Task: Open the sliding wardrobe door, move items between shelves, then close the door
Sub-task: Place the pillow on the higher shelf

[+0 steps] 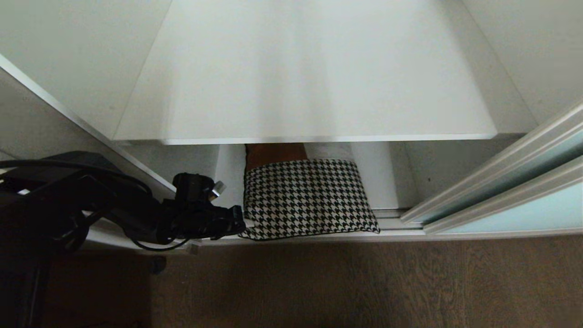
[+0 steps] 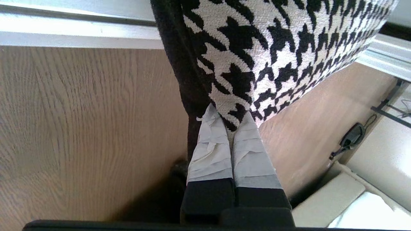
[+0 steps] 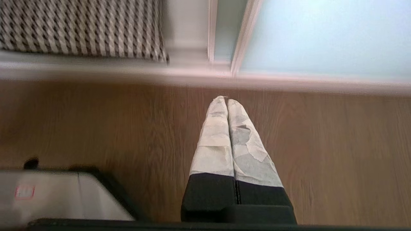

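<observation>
The black-and-white houndstooth item [image 1: 305, 198] lies at the front edge of the lower shelf [image 1: 391, 191] of the open wardrobe. My left gripper [image 1: 243, 223] is shut on its near left corner; in the left wrist view the taped fingers [image 2: 210, 144] pinch the houndstooth fabric [image 2: 273, 48] and its dark edge. An orange-brown piece of another item [image 1: 273, 155] shows behind it, mostly hidden under the upper shelf [image 1: 309, 91]. The sliding wardrobe door [image 1: 524, 193] of pale aqua glass stands pushed to the right. My right gripper [image 3: 227, 99] is shut and empty over the floor, out of the head view.
Wood floor [image 1: 364, 282] runs in front of the wardrobe. The door track [image 1: 391, 223] lies along the wardrobe's bottom front. The wardrobe's left side post [image 1: 82, 123] is close to my left arm. Pale parts of the robot base [image 3: 57, 199] show low in the right wrist view.
</observation>
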